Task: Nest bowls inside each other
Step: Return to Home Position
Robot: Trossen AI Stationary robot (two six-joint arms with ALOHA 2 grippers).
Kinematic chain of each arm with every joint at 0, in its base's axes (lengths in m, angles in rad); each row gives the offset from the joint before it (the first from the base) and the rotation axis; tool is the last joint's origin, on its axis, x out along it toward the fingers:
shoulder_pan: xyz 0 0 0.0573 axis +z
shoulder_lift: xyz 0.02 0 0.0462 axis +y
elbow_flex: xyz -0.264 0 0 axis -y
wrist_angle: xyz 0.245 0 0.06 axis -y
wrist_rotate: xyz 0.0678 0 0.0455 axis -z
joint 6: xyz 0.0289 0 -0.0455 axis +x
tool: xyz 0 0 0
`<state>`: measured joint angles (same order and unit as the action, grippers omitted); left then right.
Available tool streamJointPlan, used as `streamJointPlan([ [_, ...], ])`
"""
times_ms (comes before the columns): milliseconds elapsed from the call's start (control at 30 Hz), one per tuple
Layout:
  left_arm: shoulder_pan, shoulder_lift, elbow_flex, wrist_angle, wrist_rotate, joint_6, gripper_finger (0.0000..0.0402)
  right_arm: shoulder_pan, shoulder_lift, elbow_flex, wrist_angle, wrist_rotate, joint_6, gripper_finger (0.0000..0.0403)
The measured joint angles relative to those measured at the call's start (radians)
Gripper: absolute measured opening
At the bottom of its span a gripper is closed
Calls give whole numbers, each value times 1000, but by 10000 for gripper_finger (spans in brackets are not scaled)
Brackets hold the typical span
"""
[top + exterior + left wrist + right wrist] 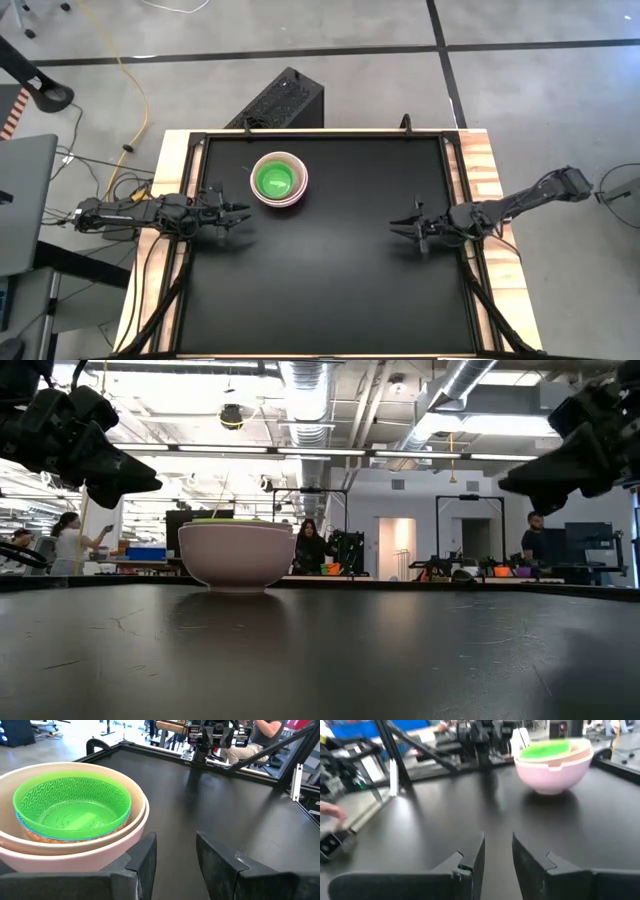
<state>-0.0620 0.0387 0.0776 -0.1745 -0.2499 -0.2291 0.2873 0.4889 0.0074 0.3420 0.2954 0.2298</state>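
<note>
The bowls (279, 180) stand as one nested stack on the black table, left of centre toward the far edge. A pink bowl (553, 772) is outermost, a cream one (134, 802) sits in it, and a green bowl (72, 805) lies innermost over a blue rim and an orange one. My left gripper (240, 216) hovers open near the table's left edge, just nearer than the stack, with nothing between its fingers (145, 857). At the right edge, my right gripper (399, 226) hovers open and holds nothing.
A raised black frame (320, 134) runs around the table top. A black box (283, 100) stands on the floor beyond the far edge. People and workbenches show in the room behind. Bare table surface (330, 270) lies between the two grippers.
</note>
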Motion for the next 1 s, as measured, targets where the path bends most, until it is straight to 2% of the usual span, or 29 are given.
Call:
streamJointPlan([
  [467, 0, 0, 0, 0, 0, 0, 128, -5, 2, -1, -215, -5, -2, 117],
  [1000, 0, 0, 0, 0, 0, 0, 128, -5, 2, -2, -261, -5, -2, 118],
])
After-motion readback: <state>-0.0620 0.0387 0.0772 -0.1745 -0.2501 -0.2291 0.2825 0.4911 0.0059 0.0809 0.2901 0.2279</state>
